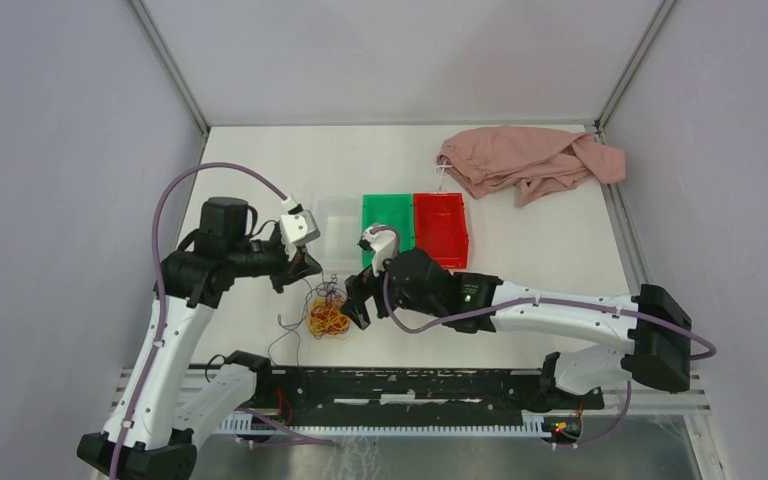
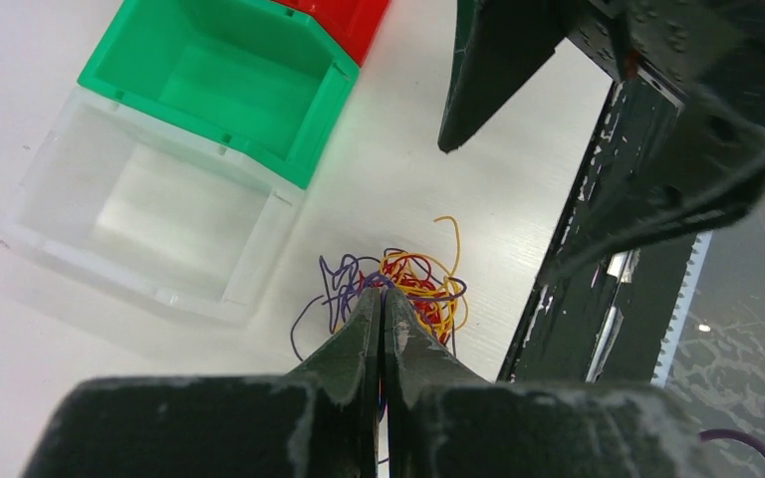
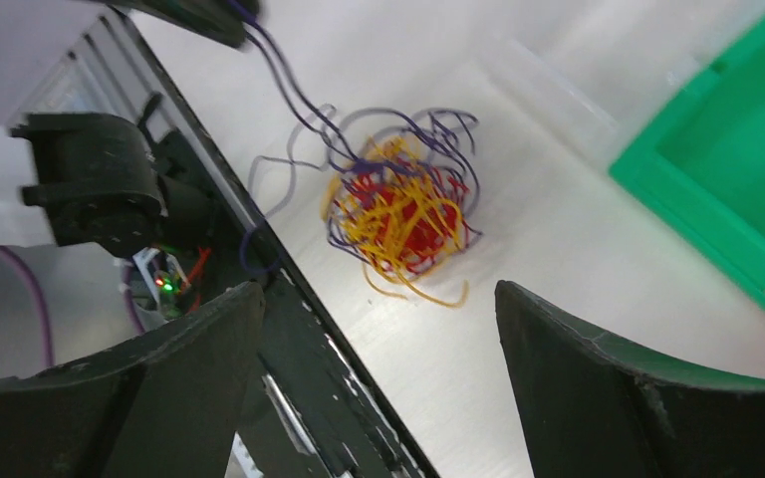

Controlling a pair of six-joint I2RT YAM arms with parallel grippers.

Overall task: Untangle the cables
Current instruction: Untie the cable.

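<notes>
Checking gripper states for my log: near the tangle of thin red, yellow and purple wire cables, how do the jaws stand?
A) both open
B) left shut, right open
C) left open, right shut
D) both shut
B: the left gripper is pinched shut on a purple strand of the cable tangle, and the right gripper gapes wide above it.

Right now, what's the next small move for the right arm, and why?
Probably lower the right gripper onto the tangle and close on the yellow-red clump. Its jaws stand wide open over it, while the left gripper has its jaws shut on a purple strand leading out of the tangle. Pinning the clump should let that strand pull free.
</notes>
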